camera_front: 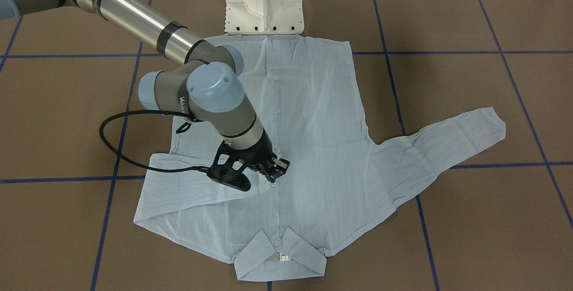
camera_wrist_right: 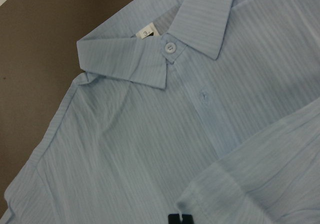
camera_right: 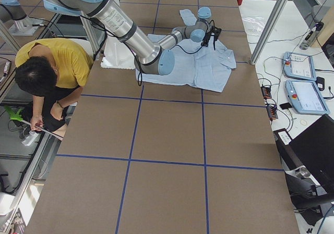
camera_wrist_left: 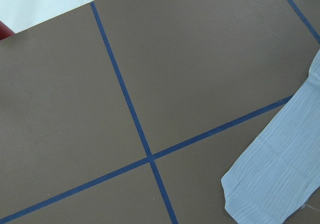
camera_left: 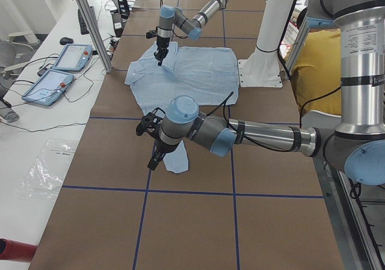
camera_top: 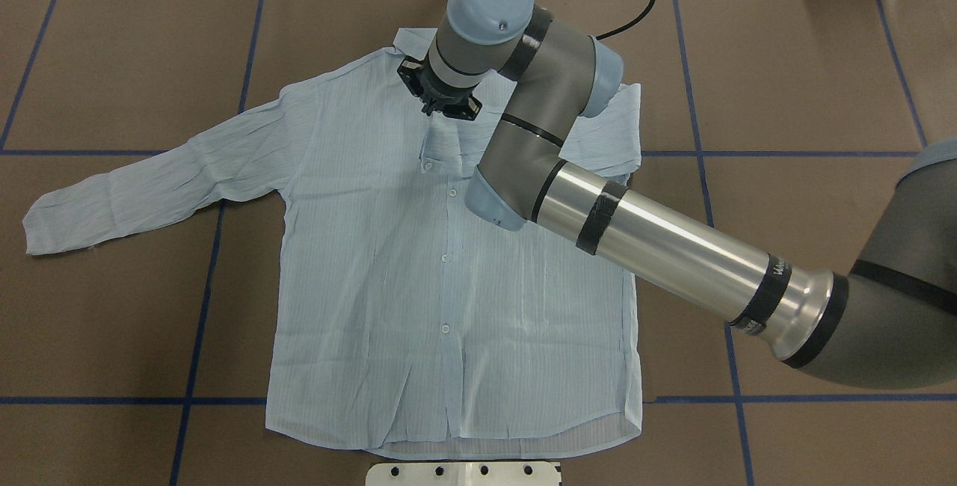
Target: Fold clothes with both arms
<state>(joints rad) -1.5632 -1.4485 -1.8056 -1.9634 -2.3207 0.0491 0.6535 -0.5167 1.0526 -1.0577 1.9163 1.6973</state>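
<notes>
Brown paper covers the table [camera_front: 447, 103], and the shirt [camera_front: 313, 116] lies flat on it, buttons up, hem at the pedestal [camera_front: 264, 4], collar [camera_front: 280, 255] pointing away from the robot. The right gripper [camera_front: 276, 169] looks pinched on the cuff [camera_wrist_right: 215, 194] folded across the chest. The left gripper [camera_left: 155, 160] hangs by the outstretched sleeve [camera_top: 149, 187]; it is spread wide.

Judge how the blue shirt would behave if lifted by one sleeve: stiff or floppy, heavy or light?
Likely floppy: the shirt lies flat, one sleeve folded over its front, the other sleeve finely wrinkled. Probably light, since the fabric looks thin. Pushed, it would likely bunch up rather than slide whole.
</notes>
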